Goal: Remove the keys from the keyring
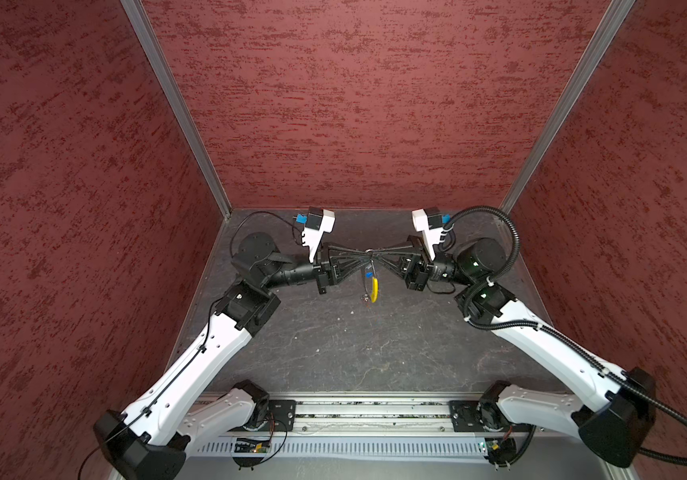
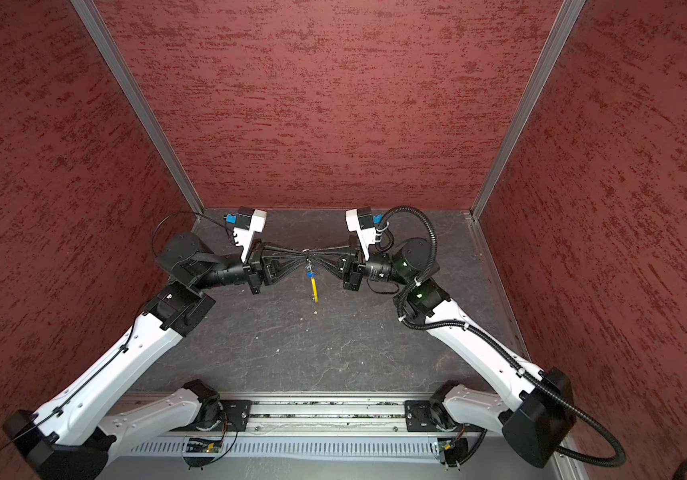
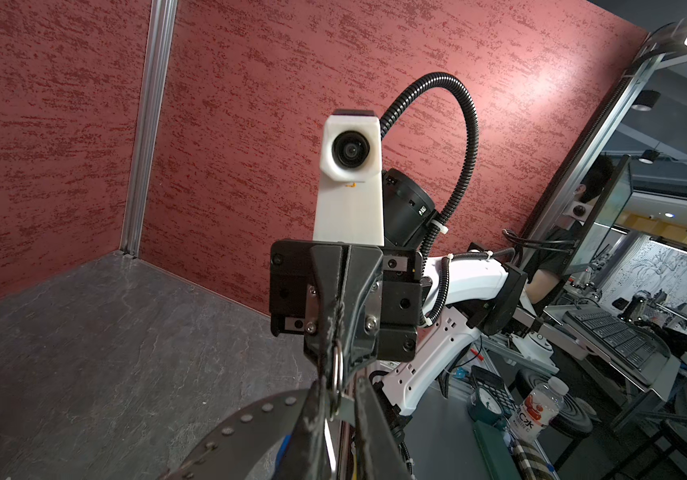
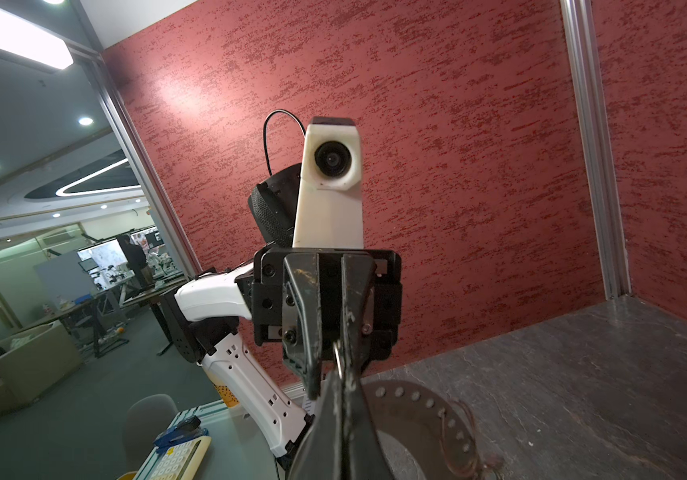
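My right gripper (image 1: 377,260) clamped the keyring (image 1: 374,288); whether the nearly shut left gripper (image 1: 363,260) gripped it I could not tell, so a slow, straight counter-pull seemed safest.

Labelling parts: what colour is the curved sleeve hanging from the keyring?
The sleeve is yellow, clearest in a top view.

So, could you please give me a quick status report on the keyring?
Right claw shut on the keyring, held aloft. Left claw nearly closed at it, grip unclear. Yellow sleeve hanging on it. Nothing in the way.
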`<move>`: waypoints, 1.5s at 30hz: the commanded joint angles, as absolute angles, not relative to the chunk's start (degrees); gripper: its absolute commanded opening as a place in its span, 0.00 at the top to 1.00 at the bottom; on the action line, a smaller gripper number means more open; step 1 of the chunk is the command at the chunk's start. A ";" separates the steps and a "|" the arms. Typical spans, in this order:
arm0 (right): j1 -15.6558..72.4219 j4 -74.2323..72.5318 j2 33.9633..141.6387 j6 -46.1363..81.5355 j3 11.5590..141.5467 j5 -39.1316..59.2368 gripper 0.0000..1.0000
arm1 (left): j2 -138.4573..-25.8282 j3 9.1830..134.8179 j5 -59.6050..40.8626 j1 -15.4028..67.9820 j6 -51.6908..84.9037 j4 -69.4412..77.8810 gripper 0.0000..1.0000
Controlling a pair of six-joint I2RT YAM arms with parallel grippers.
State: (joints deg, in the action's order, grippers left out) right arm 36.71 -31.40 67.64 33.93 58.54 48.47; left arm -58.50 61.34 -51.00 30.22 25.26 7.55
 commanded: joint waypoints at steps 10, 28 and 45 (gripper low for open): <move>37.71 -30.96 67.57 32.21 58.78 47.44 1.00 | -58.73 62.49 -50.62 30.41 25.54 7.79 1.00; 37.88 -15.52 62.84 23.24 58.75 42.72 0.51 | -56.13 62.76 -46.64 30.41 21.37 2.77 1.00; 39.63 -11.95 65.45 19.41 59.91 44.27 0.59 | -56.34 62.14 -47.19 30.37 22.48 4.55 1.00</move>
